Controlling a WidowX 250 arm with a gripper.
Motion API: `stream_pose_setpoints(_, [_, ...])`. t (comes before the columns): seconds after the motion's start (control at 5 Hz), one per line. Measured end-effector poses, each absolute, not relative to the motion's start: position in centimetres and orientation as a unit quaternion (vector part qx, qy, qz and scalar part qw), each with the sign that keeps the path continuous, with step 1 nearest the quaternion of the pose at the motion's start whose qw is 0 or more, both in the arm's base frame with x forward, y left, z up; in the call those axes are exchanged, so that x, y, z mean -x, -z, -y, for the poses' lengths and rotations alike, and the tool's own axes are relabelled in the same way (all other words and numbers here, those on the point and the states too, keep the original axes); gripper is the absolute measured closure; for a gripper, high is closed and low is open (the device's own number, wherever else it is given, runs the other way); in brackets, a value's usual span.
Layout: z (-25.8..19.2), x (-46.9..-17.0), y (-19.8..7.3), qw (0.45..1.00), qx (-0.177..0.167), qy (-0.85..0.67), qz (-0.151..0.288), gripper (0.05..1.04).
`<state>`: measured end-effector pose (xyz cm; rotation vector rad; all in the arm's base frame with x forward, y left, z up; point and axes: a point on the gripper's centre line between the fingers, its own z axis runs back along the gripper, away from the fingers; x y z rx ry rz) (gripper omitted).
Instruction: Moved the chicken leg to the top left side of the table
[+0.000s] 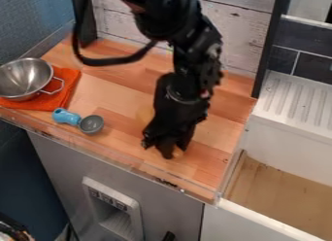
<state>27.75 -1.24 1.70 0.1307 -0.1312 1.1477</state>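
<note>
Apparently the carry is all left to do — a small tan shape (179, 151), likely the chicken leg, shows right at the angular black gripper (167, 151), just below centre frame; pincer clamped or apart, I can't tell; upper left awaits.

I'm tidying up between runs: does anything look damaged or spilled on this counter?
The wooden counter's front edge looks worn or chipped, with dark, rough spots along it. I see no spill; the metal bowl sits upright on the orange cloth.
</note>
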Motion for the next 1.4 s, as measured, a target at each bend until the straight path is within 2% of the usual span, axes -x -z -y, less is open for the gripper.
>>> stream_pose_setpoints(0.4, [-3.0, -31.1, -5.5, 0.799, -0.026, -0.593, 0.090, 0.778])
stream_pose_setpoints(0.6, [-5.7, -33.2, -6.1, 0.775, -0.026, -0.623, 0.100, 0.778])
stream_pose_setpoints(1.0, [-11.6, -37.4, -4.5, 0.731, -0.054, -0.671, 0.110, 0.778])
stream_pose_setpoints(1.4, [-15.5, -39.5, -2.7, 0.699, -0.082, -0.702, 0.111, 0.778])
